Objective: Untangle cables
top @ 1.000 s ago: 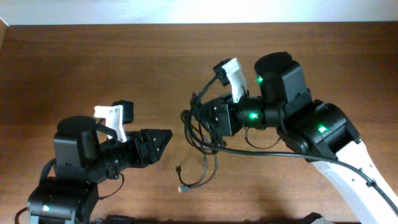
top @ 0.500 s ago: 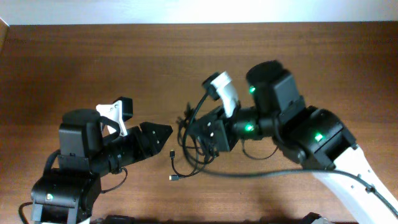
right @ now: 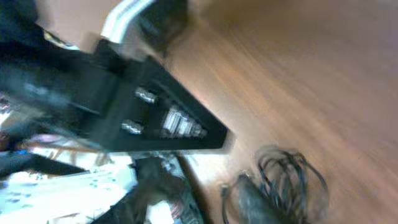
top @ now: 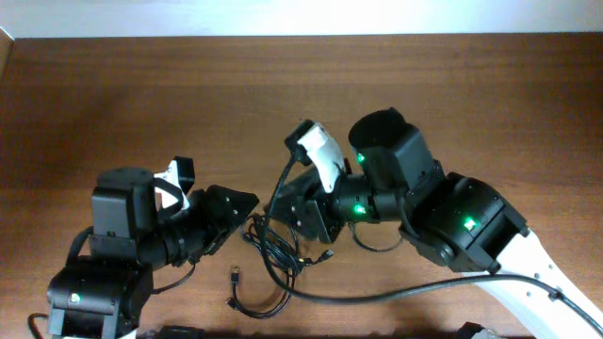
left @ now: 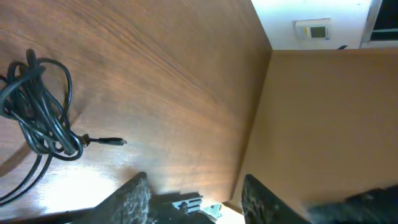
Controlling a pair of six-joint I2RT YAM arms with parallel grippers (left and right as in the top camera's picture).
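The cables (top: 273, 250) lie on the table (top: 132, 94) between both grippers: left gripper (top: 243, 201) at ten o'clock, right gripper (top: 298, 213) at one o'clock

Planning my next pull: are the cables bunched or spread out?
Bunched. The cables lie in an overlapping coil on the table, with one plug trailing free to the side.

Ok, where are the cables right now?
In the overhead view the cables lie bunched on the table near front centre, just below the gap between the left tool and right tool.
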